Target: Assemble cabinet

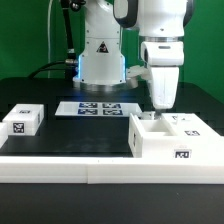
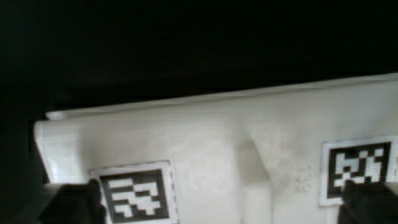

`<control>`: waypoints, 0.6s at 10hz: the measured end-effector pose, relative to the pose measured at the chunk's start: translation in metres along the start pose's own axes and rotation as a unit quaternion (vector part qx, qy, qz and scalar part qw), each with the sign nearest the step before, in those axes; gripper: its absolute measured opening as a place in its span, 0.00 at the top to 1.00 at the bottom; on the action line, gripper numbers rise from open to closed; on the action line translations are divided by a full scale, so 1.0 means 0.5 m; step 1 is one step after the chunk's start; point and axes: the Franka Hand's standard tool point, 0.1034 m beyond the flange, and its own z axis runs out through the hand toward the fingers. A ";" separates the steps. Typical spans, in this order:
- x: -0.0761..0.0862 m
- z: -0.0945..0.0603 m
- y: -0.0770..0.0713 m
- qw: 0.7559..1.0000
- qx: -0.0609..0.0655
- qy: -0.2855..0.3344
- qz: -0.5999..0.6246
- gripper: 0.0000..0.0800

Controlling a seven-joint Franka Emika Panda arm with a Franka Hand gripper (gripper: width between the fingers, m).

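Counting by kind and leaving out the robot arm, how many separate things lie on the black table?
cabinet: 1
small white tagged block: 1
marker board: 1
long white rail: 1
Total: at least 4

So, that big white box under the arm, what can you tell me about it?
The cabinet is a white, plastic-looking box. Small black-and-white square tags mark its front and top. It rests upright on the black table, at the exterior view's right. The gripper is lowered at its back edge; whether they touch cannot be told.
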 end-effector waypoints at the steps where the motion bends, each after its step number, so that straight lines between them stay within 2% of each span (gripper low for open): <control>1: 0.000 0.002 -0.001 1.000 0.001 0.000 0.000 0.33; 2: 0.000 0.006 -0.004 1.000 0.004 0.000 0.000 0.51; 3: -0.001 0.009 -0.005 1.000 0.005 0.000 0.000 0.51; 4: -0.001 0.009 -0.006 1.000 0.005 0.000 0.000 0.74; 5: -0.001 0.010 -0.006 1.000 0.006 0.000 0.000 0.74; 6: 0.000 0.010 -0.006 1.000 0.005 0.000 0.001 0.91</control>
